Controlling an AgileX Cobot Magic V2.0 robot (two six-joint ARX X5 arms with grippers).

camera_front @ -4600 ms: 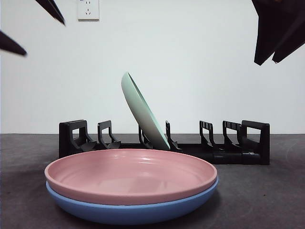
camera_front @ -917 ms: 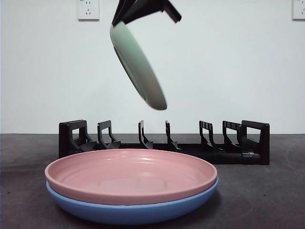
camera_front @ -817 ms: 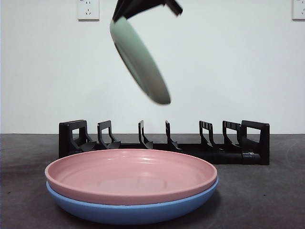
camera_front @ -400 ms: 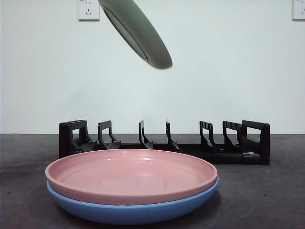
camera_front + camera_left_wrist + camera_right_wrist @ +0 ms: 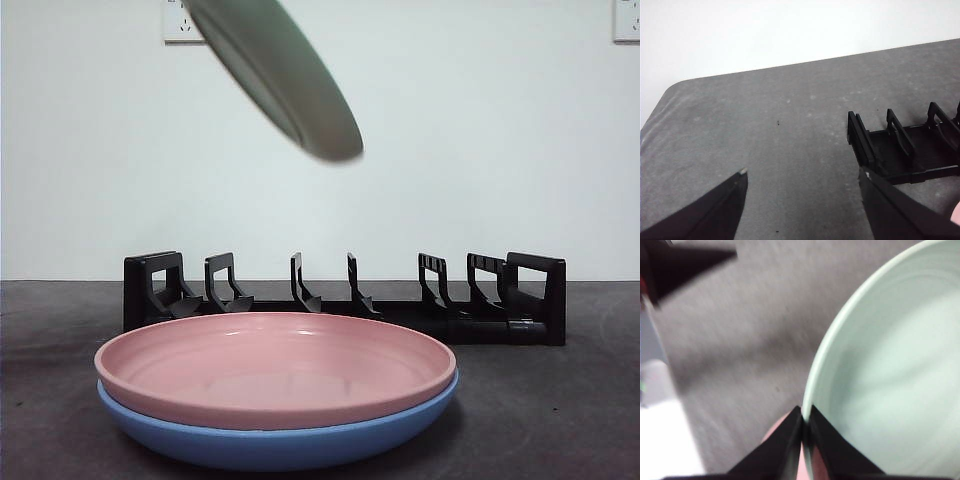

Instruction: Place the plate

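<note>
Three plates were in view. A pale green plate (image 5: 285, 75), round and smooth with a raised rim, hung tilted in the air, high above the rack and clear of it, its upper part cut off by the top of the front view. The right hand (image 5: 805, 427) was clenched on that plate's rim (image 5: 812, 385), one black jaw on each face. The other two plates sat stacked on the dark grey, faintly speckled desk (image 5: 560, 410): a pink plate (image 5: 275, 365) nested inside a blue plate (image 5: 280, 440), both shallow, glossy and wide, standing just in front of the rack.

One black dish rack (image 5: 345, 300) ran across the desk behind the stack, a long low moulded frame with seven upright dividers showing in the front view, all its slots bare. The left wrist view showed one end of it (image 5: 900, 150).

Two white wall sockets were partly visible on the plain white wall, one (image 5: 180, 22) at the upper left and one (image 5: 626, 20) at the upper right corner. No writing could be read anywhere.

The left hand (image 5: 802, 177) hovered over bare desk near the rack's end, its two pointed jaws spread wide and grasping nothing.
</note>
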